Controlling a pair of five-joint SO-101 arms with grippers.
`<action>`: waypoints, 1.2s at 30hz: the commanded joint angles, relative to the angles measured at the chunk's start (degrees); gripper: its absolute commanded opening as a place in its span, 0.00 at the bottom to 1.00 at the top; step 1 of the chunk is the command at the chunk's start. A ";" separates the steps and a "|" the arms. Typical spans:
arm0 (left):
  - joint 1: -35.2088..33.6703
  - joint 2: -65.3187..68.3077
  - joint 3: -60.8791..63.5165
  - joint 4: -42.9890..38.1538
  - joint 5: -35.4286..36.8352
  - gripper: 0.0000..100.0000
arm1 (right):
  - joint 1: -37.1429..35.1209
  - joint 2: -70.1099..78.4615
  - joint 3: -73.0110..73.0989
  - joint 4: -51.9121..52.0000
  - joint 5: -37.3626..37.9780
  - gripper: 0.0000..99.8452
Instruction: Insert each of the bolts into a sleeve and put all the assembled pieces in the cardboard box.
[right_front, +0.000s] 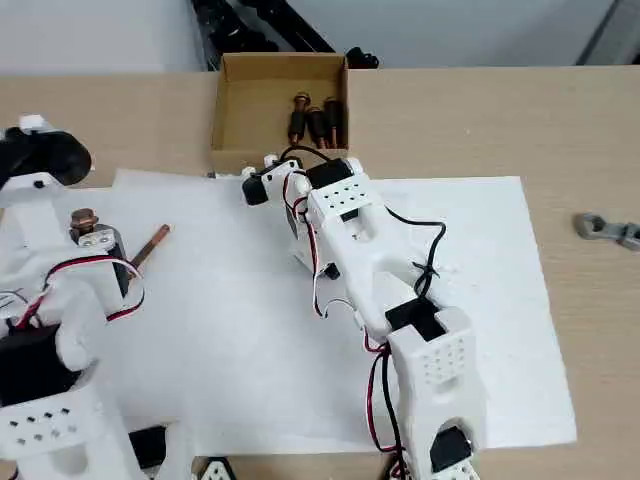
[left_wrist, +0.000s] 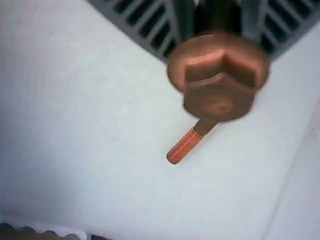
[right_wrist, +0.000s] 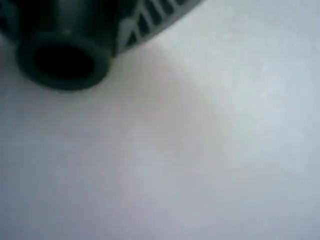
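Gripping a copper bolt (left_wrist: 217, 80) head-up, the left gripper (left_wrist: 216, 17) hangs over the left side of the white sheet (right_front: 240, 340). The right gripper (right_front: 262, 182) clasps a dark sleeve (right_wrist: 62, 60) just near of the cardboard box (right_front: 228, 110), where three assembled pieces (right_front: 318, 120) lie.

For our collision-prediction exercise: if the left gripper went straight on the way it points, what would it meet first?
Probably the white sheet, depth being unclear; the bolt in the left gripper would touch it first.
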 joint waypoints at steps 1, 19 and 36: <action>-0.18 -1.23 -0.31 -0.70 0.09 0.01 | -2.07 1.45 0.44 1.71 -2.46 0.00; 0.09 -1.23 -0.22 -8.53 0.09 0.01 | -13.85 -31.34 0.70 7.34 -12.48 0.00; 5.27 -1.23 6.73 -21.63 0.09 0.01 | -9.54 -58.77 6.77 2.95 -19.25 0.01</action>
